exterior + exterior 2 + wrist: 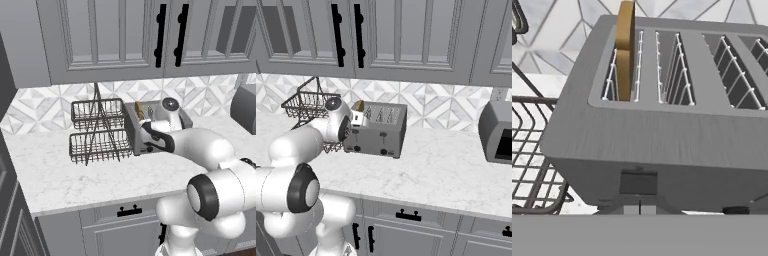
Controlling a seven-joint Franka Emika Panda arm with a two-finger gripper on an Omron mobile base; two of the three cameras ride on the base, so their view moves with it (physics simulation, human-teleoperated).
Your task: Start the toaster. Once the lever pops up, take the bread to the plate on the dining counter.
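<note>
The brushed-steel toaster (381, 131) stands on the marble worktop against the backsplash. The golden-brown bread (625, 47) sticks up out of its leftmost slot, also seen as the bread (139, 110) and the bread (359, 106). My gripper (639, 209) sits at the toaster's front, just above the dark lever (638, 182) below that slot. Its fingertips are pressed together with nothing between them. In the left base view my forearm covers most of the toaster (133, 131). The plate and the dining counter are out of view.
A two-tier wire basket rack (97, 131) stands right beside the toaster's left end, close to my hand. A dark boxy appliance (498, 132) sits at the far right of the worktop (446, 170). Upper cabinets (115, 35) hang overhead.
</note>
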